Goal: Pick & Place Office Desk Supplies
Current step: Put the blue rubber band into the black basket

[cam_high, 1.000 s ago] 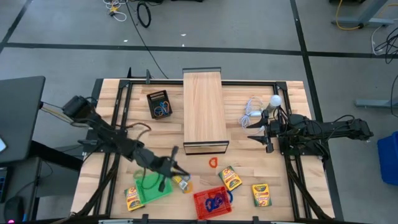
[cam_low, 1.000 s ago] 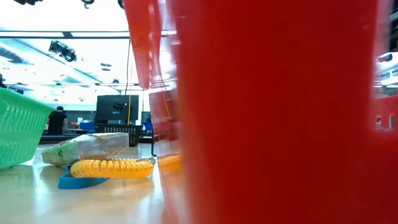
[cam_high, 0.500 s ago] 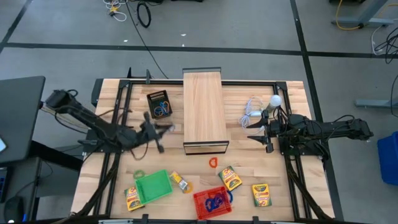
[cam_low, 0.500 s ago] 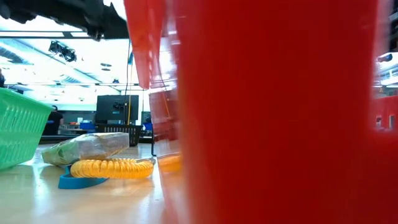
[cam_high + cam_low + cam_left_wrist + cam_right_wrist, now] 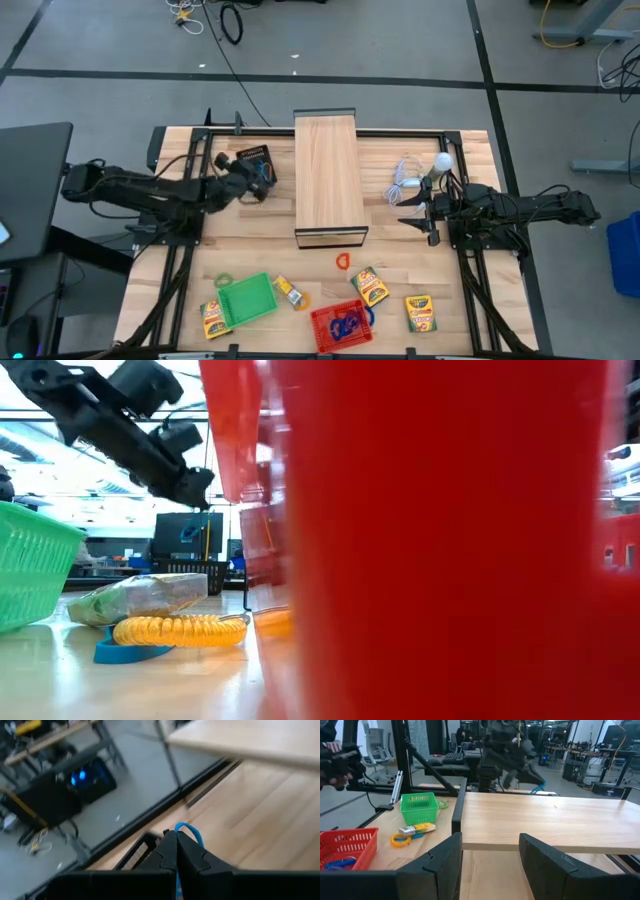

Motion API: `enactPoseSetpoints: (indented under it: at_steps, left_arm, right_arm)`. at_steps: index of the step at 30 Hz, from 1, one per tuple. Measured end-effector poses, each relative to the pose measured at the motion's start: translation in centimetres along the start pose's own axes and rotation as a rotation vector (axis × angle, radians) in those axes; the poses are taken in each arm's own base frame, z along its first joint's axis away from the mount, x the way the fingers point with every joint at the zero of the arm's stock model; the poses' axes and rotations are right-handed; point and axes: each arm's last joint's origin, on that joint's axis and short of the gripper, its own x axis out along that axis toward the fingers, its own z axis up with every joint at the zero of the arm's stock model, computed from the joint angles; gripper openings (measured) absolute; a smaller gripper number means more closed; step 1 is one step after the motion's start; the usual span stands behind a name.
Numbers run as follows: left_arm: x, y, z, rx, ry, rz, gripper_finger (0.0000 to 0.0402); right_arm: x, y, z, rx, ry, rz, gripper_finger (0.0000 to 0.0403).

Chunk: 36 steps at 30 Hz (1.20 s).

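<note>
My left gripper (image 5: 260,186) hangs over the black basket (image 5: 256,160) at the far left, shut on a blue loop (image 5: 192,831). It also shows in the low view (image 5: 196,487). My right gripper (image 5: 490,865) waits open at the table's right, pointing level at the long wooden box (image 5: 328,180). Near the front edge stand a green basket (image 5: 247,298) and a red basket (image 5: 342,325) holding blue loops. Crayon boxes (image 5: 370,287) (image 5: 421,313) (image 5: 212,318), an orange loop (image 5: 343,261), a green loop (image 5: 222,281) and a yellow piece (image 5: 290,292) lie flat on the table. My left gripper pinches the blue loop between its two shut fingers (image 5: 167,851). An arc of the loop (image 5: 195,834) curves out past the fingertips. The fingers slant slightly down, coming from the table's left. The loop is lifted clear of the table, above the black basket.
A white bulb (image 5: 442,162) with a coiled cable (image 5: 405,178) lies at the far right, beside my right arm. The wooden box stands in the middle between the arms. In the low view a yellow coil (image 5: 180,630) lies on a blue band (image 5: 125,652).
My left gripper has swung from the green basket at the near edge toward the far edge, ending over the black basket. It has tipped from pointing down to nearly level and has stayed shut. My right arm has kept still.
</note>
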Motion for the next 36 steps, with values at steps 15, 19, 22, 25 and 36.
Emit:
enactPoseSetpoints:
  at_steps: [15, 19, 22, 25, 36]
  left_arm:
    - [5.3, 2.0, -2.5, 0.000, 0.254, -0.018, 0.0001]
    - [5.7, 2.1, -2.7, -0.015, 0.279, -0.058, 0.0007]
    - [5.7, 2.1, -2.6, -0.012, 0.266, -0.071, 0.0022]
    - [5.7, 2.1, -2.5, -0.012, 0.258, -0.073, 0.0042]
    - [6.2, 2.8, -2.7, -0.064, 0.291, -0.084, 0.0141]
  right_arm:
    - [0.0, 0.0, 0.0, -0.011, 0.004, 0.000, 0.0205]
    - [0.0, 0.0, 0.0, -0.011, 0.005, 0.000, 0.0205]
    - [0.0, 0.0, -0.1, -0.014, 0.012, 0.000, 0.0205]
    - [0.0, 0.0, -0.2, -0.015, 0.023, -0.002, 0.0205]
    - [0.0, 0.0, -0.2, -0.010, 0.025, -0.001, 0.0205]
